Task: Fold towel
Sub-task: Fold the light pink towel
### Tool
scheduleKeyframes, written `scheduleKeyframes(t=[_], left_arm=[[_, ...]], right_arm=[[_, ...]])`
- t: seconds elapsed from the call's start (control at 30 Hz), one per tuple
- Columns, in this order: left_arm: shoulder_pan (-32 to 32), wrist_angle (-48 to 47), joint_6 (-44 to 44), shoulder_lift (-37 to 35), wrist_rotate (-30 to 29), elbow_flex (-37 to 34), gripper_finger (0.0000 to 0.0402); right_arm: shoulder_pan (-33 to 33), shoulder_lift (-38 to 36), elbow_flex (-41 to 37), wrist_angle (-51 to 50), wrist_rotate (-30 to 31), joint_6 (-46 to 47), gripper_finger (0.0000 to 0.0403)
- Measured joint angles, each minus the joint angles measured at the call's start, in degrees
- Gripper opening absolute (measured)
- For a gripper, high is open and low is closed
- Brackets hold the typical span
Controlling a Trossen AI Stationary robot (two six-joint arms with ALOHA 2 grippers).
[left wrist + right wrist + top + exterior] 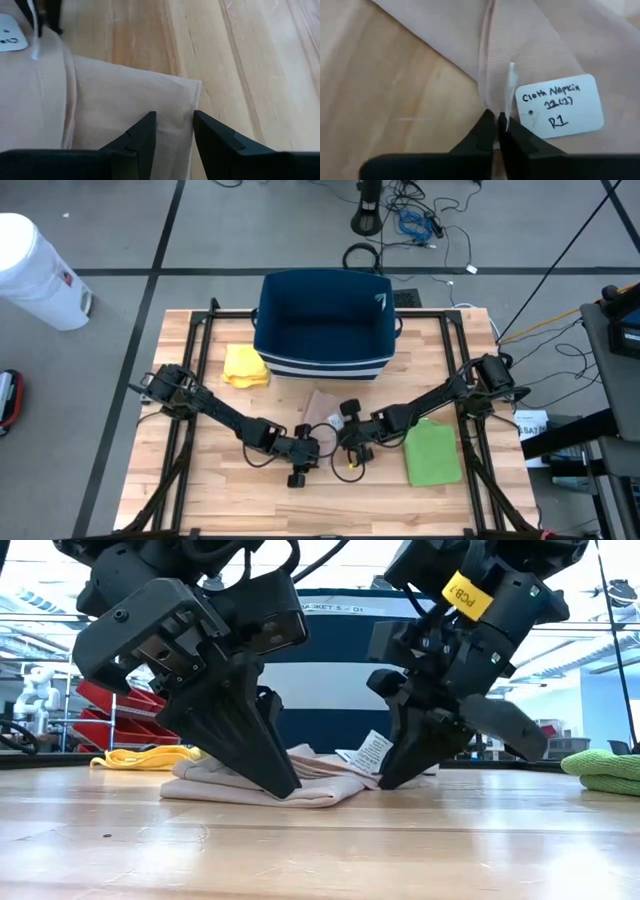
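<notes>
1. Towel (322, 407): a pale beige cloth lay folded on the wooden bench (200, 500), just in front of the dark blue basket (322, 330) and between the two claws.
2. Around it: a crumpled yellow cloth (245, 366) sat beside the basket's left corner, and a folded green cloth (432, 452) lay toward the right side of the bench, apart from the towel. The basket stood directly behind the towel, and a white bin (35, 272) stood on the floor off the bench's far left corner.
3. Left claw (174, 131): the arm reached in low from the left, fingertips down at the towel's near corner, the two fingers apart with the hemmed edge lying between them.
4. Right claw (496, 125): the arm came in from the right, angled down, its fingers pressed together and pinching a raised ridge of the towel beside a white tag (559, 104) handwritten "Cloth Napkin".
5. Texture: the towel was thin, smooth and finely woven, with soft layered folds; the bench showed light, grained planks.
</notes>
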Motion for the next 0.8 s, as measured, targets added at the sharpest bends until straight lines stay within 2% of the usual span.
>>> scheduleKeyframes(t=[0.17, 0.33, 0.63, 0.8], left_arm=[[-0.42, -0.28, 0.0, 0.0, 0.0, 0.02, 0.0137], [-0.61, -0.48, 0.03, 0.0, 0.24, 0.02, 0.0137], [-0.61, -0.83, 0.03, -0.02, 0.24, 0.02, 0.0137], [-0.59, -0.93, 0.03, -0.02, 0.24, 0.02, 0.0137]], right_arm=[[-0.07, -1.38, 1.22, -3.89, 3.2, -2.12, 0.0006], [-1.5, -3.56, 5.53, -6.37, 6.0, -8.48, 0.0003], [-8.69, -3.32, 9.6, -1.59, 5.27, -21.22, 0.0002], [-12.38, -3.32, 9.73, -0.07, 0.73, -23.16, 0.0003]])
